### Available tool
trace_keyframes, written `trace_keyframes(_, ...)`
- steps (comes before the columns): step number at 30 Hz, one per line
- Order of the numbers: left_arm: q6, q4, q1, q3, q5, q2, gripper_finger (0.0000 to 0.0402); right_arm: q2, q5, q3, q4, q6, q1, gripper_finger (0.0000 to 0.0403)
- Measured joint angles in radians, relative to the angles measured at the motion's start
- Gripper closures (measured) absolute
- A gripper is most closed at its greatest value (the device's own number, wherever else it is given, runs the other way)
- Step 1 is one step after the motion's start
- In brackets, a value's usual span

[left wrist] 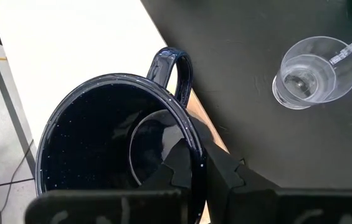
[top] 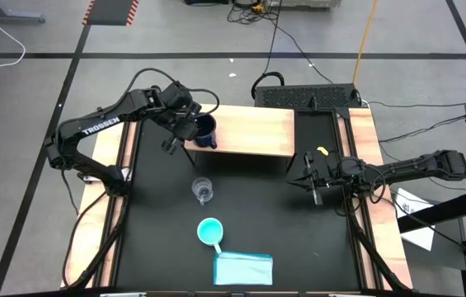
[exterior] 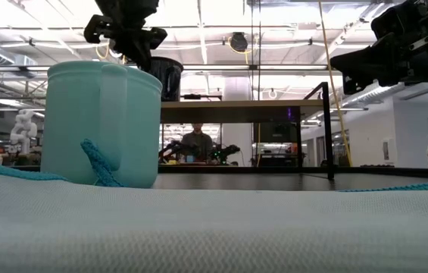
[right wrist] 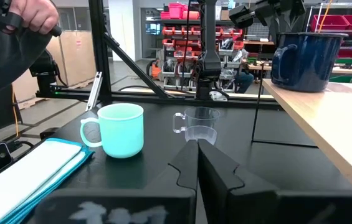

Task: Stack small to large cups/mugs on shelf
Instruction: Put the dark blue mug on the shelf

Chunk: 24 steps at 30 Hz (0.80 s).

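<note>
Black tabletop runs between wooden side strips, and at its far left the left gripper [top: 190,125] is clamped over the rim of the navy mug [top: 205,130], one finger inside and one outside, at the left end of the shelf [top: 257,130].

Nearer, the glass cup [top: 203,190] and turquoise mug [top: 209,232] stand apart on the table; the glass is likely light, slick and fragile, best pinched at its rim, while at right the right gripper [top: 309,179] waits with fingers together.
</note>
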Motion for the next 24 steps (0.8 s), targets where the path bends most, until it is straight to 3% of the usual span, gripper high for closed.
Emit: trace_keyframes(24,0.008,0.028,0.008,0.004,0.007,0.043,0.0386,0.0,0.0,0.0,0.0,0.0,0.0,0.0403)
